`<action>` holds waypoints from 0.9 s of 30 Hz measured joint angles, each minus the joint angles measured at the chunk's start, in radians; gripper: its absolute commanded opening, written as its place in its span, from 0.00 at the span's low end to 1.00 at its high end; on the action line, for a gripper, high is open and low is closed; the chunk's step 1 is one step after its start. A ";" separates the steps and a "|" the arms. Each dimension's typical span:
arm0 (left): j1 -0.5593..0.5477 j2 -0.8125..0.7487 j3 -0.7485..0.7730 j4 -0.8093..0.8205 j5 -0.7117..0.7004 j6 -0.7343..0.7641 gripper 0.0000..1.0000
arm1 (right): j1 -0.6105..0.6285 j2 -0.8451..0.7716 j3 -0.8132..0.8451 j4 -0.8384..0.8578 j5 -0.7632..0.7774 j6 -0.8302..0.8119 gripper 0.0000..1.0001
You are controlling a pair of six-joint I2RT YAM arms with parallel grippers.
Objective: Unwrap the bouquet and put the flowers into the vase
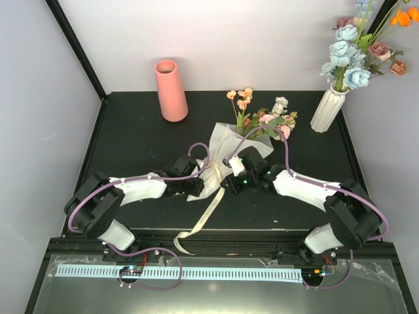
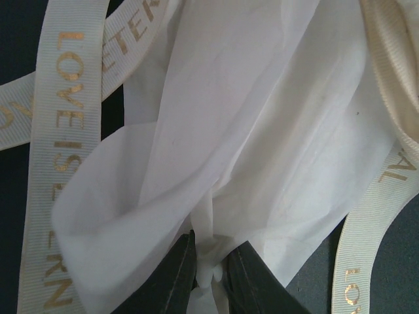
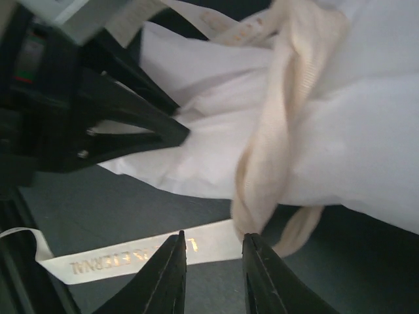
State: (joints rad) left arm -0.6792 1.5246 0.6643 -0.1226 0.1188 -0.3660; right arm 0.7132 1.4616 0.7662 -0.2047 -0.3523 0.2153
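Observation:
The bouquet [image 1: 245,134] lies on its side mid-table, with pink, peach and cream flowers [image 1: 268,121] at its far end and white paper [image 1: 222,147] bound by a cream ribbon [image 1: 204,212]. My left gripper [image 1: 195,186] is part open around a bunched fold of the paper [image 2: 216,163] at the wrap's tail, its jaw tips [image 2: 211,261] on either side of it. My right gripper [image 3: 214,245] stands open just below the ribbon knot [image 3: 288,118], whose loop brushes one fingertip, with nothing between the fingers. The salmon-pink vase [image 1: 171,90] stands upright at the back left, apart from both arms.
A white ribbed vase [image 1: 327,108] holding blue, mauve and orange flowers [image 1: 353,55] stands at the back right. The printed ribbon tail [image 3: 124,258] trails over the table's near edge. The two grippers sit close together, the left one [image 3: 131,124] filling the right wrist view's left side.

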 measured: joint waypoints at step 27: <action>0.002 0.000 -0.001 -0.002 0.002 0.014 0.15 | 0.049 0.196 0.126 0.014 0.057 -0.008 0.37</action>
State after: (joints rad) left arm -0.6777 1.5246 0.6636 -0.1242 0.1207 -0.3519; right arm 0.7624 1.6581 0.8917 -0.1905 -0.2951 0.2077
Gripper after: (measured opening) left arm 0.156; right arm 0.368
